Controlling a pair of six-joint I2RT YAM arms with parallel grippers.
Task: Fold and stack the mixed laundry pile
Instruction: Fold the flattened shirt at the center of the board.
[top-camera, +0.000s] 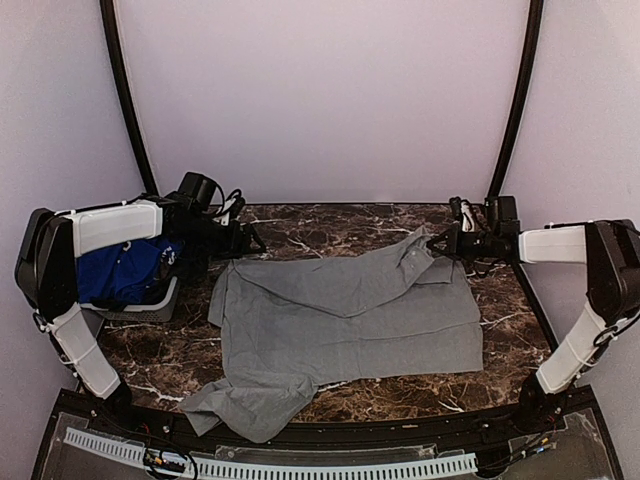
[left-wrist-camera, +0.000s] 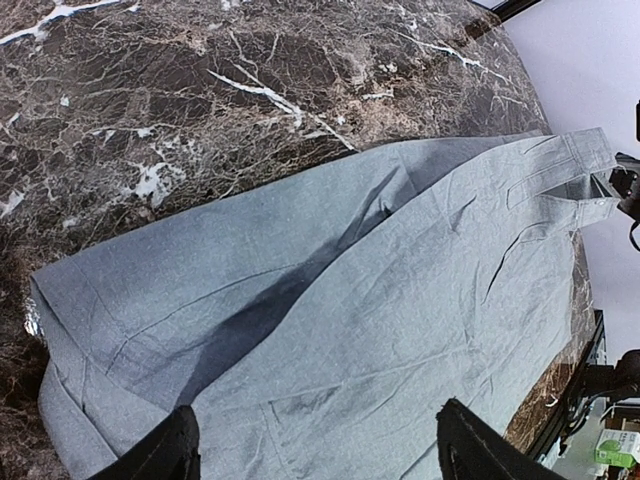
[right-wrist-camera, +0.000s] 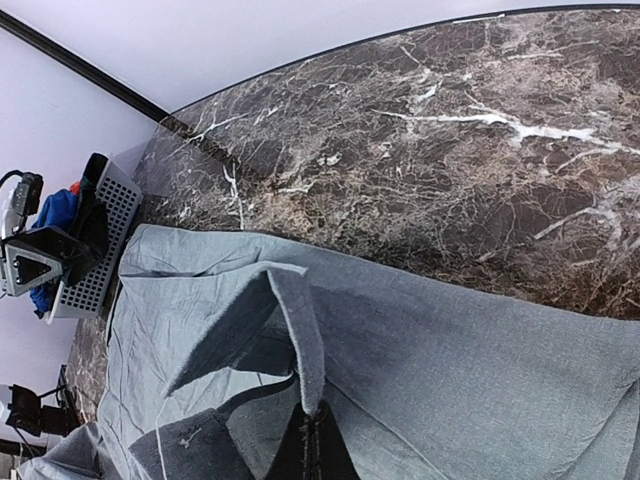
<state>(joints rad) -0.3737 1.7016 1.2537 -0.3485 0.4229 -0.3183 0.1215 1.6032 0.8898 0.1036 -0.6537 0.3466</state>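
Plainly, the shirt (top-camera: 350, 310) lies spread across the middle of the table (top-camera: 330, 222), with one sleeve bunched at the lower left against the near edge. At the upper right of the top view, the right gripper (top-camera: 434, 243) is closed tight on the cuff end of a sleeve laid across the shirt and holds it up in a small peak. I judge this grip anchors that sleeve so the cloth can be drawn flat.

At the upper left, the left gripper (top-camera: 252, 240) hangs with jaws wide apart and nothing in them. It is near the shirt's upper left corner, probably lined up to take it.

A blue T-shirt (top-camera: 125, 272) sits in the basket (top-camera: 150, 312) at the left edge, under the left arm.

Bare table shows along the top of the frame and down the right side, which leaves room to pull the shirt out. The lower left is tight, since the sleeve is already at the edge.
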